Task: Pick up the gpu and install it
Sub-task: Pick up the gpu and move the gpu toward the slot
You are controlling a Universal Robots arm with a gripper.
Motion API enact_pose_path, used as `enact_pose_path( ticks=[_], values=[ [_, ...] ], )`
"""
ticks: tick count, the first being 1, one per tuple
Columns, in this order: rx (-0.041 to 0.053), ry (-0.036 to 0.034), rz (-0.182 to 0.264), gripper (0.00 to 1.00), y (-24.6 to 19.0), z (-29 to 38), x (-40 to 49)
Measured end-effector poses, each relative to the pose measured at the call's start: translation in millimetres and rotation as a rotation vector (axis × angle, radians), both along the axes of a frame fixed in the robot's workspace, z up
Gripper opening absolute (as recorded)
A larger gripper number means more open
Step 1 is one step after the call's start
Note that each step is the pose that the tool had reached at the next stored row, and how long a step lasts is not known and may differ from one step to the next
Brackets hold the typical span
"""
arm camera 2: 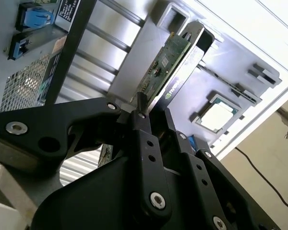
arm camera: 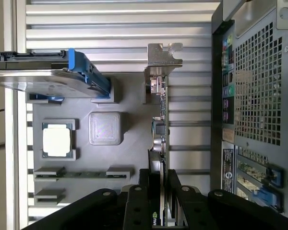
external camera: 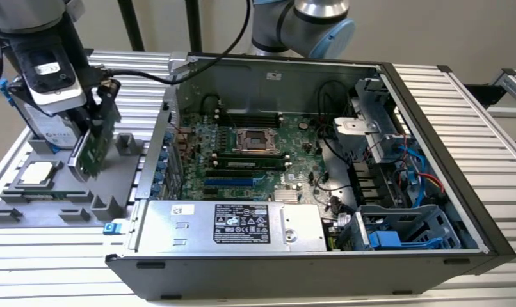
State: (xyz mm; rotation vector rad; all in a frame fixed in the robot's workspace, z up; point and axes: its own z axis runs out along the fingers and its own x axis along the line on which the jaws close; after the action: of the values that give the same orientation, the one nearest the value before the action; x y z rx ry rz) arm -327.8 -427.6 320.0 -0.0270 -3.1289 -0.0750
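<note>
Hanging on edge from the jaws, the gpu (external camera: 91,146) sits over the grey tray (external camera: 61,214) at the exterior view's left, outside the computer case (external camera: 463,166). The jaws are closed narrowly on one long edge of the card, a black finger pressed flat against each face, as both wrist views show. The green circuit board face shows in the second wrist view (arm camera 2: 164,67), with the black cooler on the other side. In the first wrist view the card (arm camera: 158,132) is seen edge-on, with its silver end bracket (arm camera: 163,55) at the end far from the jaws. I cannot tell whether its free edge touches the tray or is just clear of it.

The tray lies on the slatted metal worktop (external camera: 467,86), just beside the case. A square processor chip (external camera: 38,173) rests in one of its pockets, well apart from the card, and a narrow memory stick (arm camera: 81,174) lies in a slot near the chip. A silver hard drive with blue rails (arm camera: 43,76) stands at the tray's end, near the card's bracket.

The case lies on its side with the panel off. Inside it are the motherboard (external camera: 258,160) and, along the near wall, the silver power supply (external camera: 232,225).
</note>
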Motion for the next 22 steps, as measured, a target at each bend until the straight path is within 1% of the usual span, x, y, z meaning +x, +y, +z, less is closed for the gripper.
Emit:
enact_pose_path(
  ticks=[6,22],
  values=[
    [0.0,0.0,0.0,0.0,0.0,5.0,0.0],
    [0.0,-0.0001,0.0,0.0,0.0,13.6,0.0]
  ],
)
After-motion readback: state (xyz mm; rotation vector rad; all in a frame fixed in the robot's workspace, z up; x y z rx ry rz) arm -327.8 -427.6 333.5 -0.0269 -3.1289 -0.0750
